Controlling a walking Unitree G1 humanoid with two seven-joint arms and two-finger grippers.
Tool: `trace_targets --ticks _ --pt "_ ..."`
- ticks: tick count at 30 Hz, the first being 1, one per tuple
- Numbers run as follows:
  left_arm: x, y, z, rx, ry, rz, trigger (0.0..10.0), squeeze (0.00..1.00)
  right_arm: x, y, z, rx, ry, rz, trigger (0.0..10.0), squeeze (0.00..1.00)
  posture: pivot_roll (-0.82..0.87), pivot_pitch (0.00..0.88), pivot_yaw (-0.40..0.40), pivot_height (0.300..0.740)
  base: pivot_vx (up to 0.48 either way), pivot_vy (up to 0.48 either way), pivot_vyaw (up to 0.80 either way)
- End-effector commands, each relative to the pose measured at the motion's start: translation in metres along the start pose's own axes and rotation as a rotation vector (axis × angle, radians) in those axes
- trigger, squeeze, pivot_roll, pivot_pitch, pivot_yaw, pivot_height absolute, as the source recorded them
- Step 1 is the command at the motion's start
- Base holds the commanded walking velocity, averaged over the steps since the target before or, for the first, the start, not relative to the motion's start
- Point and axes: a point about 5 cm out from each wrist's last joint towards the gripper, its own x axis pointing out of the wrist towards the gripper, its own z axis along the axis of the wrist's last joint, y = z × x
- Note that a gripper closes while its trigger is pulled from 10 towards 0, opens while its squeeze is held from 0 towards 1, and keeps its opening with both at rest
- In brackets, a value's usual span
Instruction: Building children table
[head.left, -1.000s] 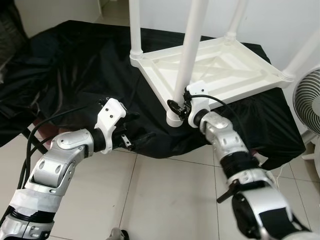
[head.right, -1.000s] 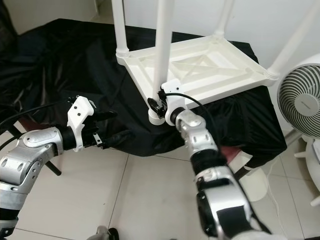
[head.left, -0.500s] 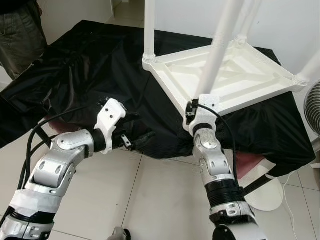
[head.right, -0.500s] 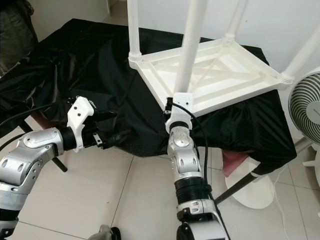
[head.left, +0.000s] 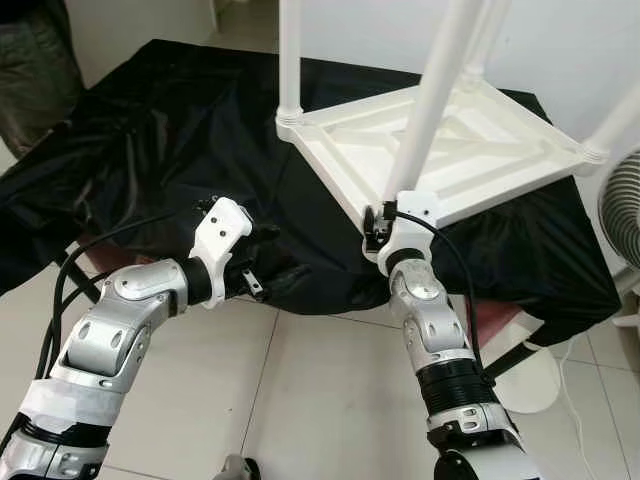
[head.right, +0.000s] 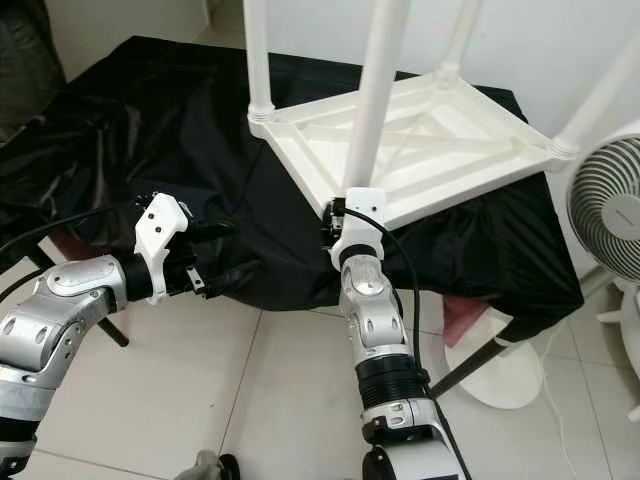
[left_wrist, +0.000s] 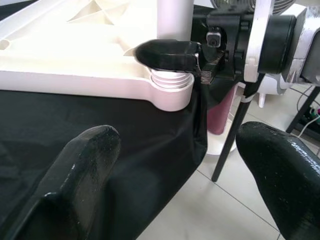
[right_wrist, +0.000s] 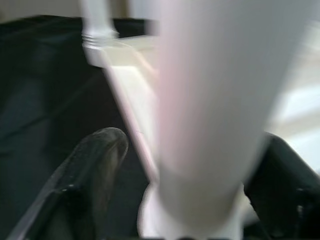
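A white plastic children's table (head.left: 480, 150) lies upside down on a black cloth (head.left: 150, 130), its legs pointing up. My right gripper (head.left: 377, 222) is at the base of the nearest leg (head.left: 430, 110), just above the threaded collar (left_wrist: 167, 80). One black finger (left_wrist: 167, 54) presses against that leg, and in the right wrist view the leg (right_wrist: 220, 115) sits between both fingers. My left gripper (head.left: 285, 252) hovers open over the cloth's front edge, left of the table, holding nothing.
A white fan (head.right: 605, 215) stands on the right, its round base (head.right: 500, 365) on the tiled floor. A person (head.left: 35, 70) stands at the far left. A reddish object (head.left: 492, 325) shows under the cloth's edge. Black cables trail from my left arm.
My right forearm has swung from the right side to straight below the leg, the wrist turning while the fingers stay at the leg's base. The left arm has held still. The camera shifted.
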Motion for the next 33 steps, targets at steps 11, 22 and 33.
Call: trace_targets --ticks 11,22,33 --pt "-0.012 0.012 0.01 0.042 -0.008 0.085 10.0 0.0 -0.013 0.0 0.036 -0.162 -0.213 0.208 10.0 0.0 0.0 0.132 0.006 0.74 0.0 0.0 0.0" --pt "-0.03 0.038 0.027 0.109 -0.05 0.334 10.0 0.0 -0.062 -0.016 0.018 -0.16 -0.212 0.088 10.0 0.0 -0.01 0.132 0.021 0.74 0.0 0.0 0.0" --pt "-0.058 0.057 0.007 0.062 -0.028 0.716 10.0 0.0 -0.089 -0.036 -0.03 -0.028 0.008 0.015 10.0 0.0 -0.02 0.112 0.026 0.74 0.0 0.0 0.0"
